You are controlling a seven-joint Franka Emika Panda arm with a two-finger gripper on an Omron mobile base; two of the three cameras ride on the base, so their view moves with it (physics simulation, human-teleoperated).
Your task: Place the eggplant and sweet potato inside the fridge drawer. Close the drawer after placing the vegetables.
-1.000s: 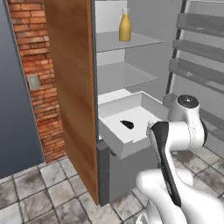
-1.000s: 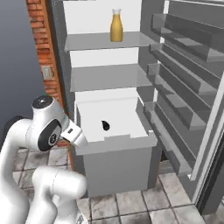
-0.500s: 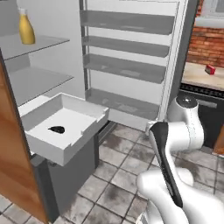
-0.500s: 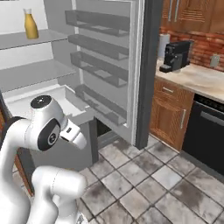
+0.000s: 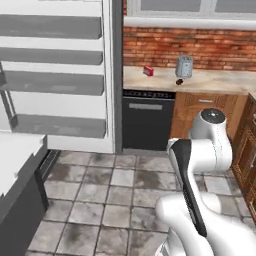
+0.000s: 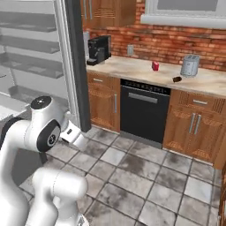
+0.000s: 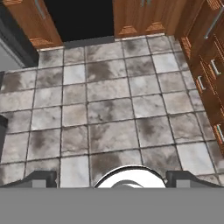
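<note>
Pincer point(image 7: 112, 177) spread wide, empty, over grey tiled floor point(image 7: 109, 109). White pull-out fridge drawer point(image 5: 15, 160) at left edge, open. Small brown oblong sweet potato point(image 6: 177, 79) far off on beige counter point(image 6: 132, 66), just beside silver toaster point(image 6: 190, 65): reach may knock toaster or roll potato off edge.

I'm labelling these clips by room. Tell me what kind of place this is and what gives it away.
A home kitchen, rendered. An open fridge door with racks stands beside a built-in dishwasher, and a toaster and coffee machine sit on the counter against a brick wall.

Matt brick wall point(image 6: 185, 42), wooden cabinets point(image 6: 196, 132), mottled stone floor point(image 7: 109, 109).
</note>
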